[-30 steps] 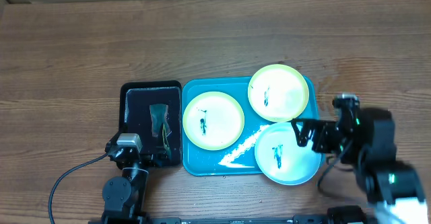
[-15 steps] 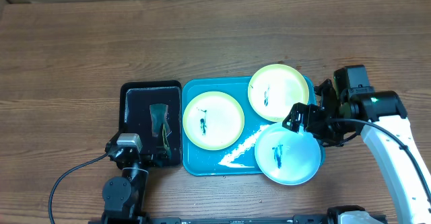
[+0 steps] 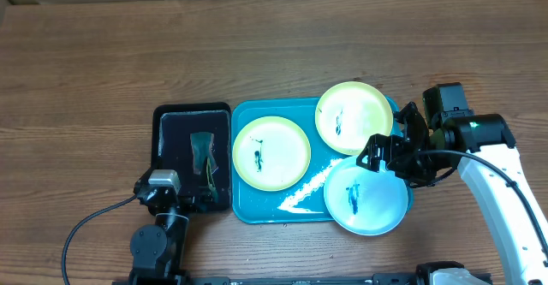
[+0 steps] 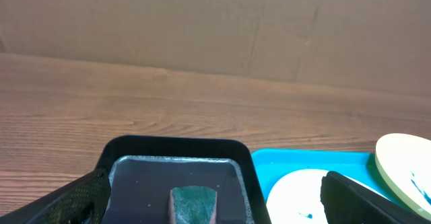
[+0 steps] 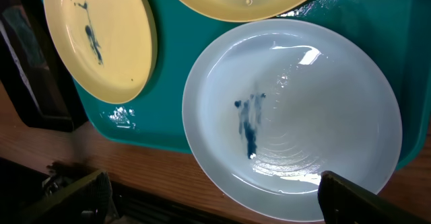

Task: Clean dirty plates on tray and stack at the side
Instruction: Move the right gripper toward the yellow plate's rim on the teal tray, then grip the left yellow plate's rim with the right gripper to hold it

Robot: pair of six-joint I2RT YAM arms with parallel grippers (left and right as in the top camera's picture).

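Blue plate (image 3: 366,198) sits at the near-right corner of the teal tray (image 3: 257,210), its near edge overhanging the tray rim above the table. It has a dark smear in the centre and a wet glare on the surface. The two yellow-green plates are also on the tray: one (image 3: 271,152) on the left, one (image 3: 354,117) at the far right, both smeared.

My read on handling: thin plastic, so light and stiff, not fragile, but slick when wet. It'll skate if pushed flat. Best hold is the raised rim, pinched top and bottom where it overhangs, since there's clearance underneath.

My right gripper (image 3: 381,158) hangs above the blue plate's far-right edge, jaws spread wide, nothing in them. My left gripper (image 4: 213,183) is parked at the near end of the black tray (image 3: 163,122), also wide apart and empty, with the sponge (image 4: 194,204) lying in the tray ahead of and below the fingers, not gripped.
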